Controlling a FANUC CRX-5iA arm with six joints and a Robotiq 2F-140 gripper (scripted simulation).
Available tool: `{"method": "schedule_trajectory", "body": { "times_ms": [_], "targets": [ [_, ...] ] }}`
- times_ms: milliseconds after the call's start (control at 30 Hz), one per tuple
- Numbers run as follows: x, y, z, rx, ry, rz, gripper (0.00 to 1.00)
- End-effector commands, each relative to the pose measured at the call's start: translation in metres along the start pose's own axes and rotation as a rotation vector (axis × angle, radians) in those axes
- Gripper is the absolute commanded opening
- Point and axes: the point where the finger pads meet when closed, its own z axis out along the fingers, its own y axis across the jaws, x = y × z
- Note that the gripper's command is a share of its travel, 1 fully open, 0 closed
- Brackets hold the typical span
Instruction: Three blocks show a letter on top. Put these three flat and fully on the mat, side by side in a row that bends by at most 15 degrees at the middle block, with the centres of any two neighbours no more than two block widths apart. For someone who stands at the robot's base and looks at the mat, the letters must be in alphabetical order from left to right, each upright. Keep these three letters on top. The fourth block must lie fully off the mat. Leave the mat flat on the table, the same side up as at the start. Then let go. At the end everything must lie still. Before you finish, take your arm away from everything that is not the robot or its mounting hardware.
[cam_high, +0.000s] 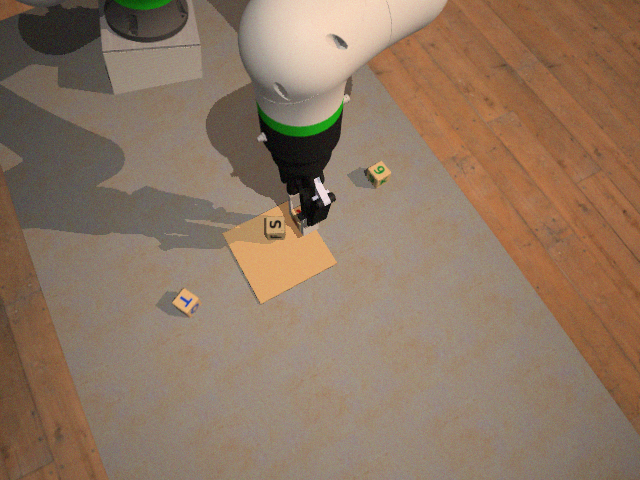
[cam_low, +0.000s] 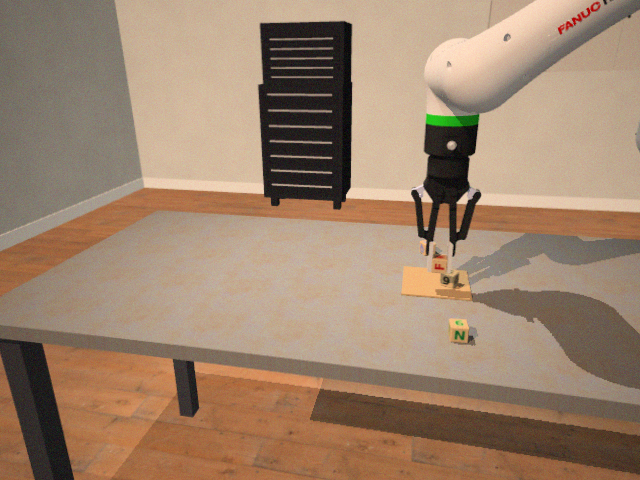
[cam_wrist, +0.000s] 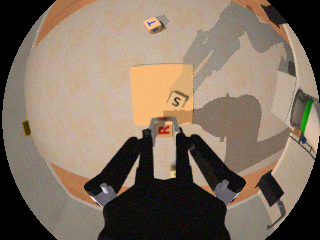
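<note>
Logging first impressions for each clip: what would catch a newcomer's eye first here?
The big white arm reaching down over the tan mat, its gripper shut on a block with red lettering at the mat's edge nearest the 9 block. Beside it on the mat sits the S block. Off the mat lie the T block and the 9 block.

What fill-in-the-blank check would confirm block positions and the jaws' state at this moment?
1. The block held in the gripper shows the letter ____ on top.
2. The S block rests on the ____.
3. The T block lies ____ the mat.
4. The top face of the green-printed block shows the digit ____.

Missing words: R; mat; off; 9
</note>
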Motion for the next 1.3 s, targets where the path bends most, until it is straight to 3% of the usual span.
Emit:
{"method": "schedule_trajectory", "body": {
  "times_ms": [0,200,400,1267],
  "targets": [
    [0.0,-0.001,0.017,0.001,0.0,0.0,0.16],
    [0.0,-0.001,0.037,0.001,0.0,0.0,0.16],
    [0.0,-0.001,0.043,0.001,0.0,0.0,0.16],
    [0.0,-0.001,0.046,0.001,0.0,0.0,0.16]
  ]
}}
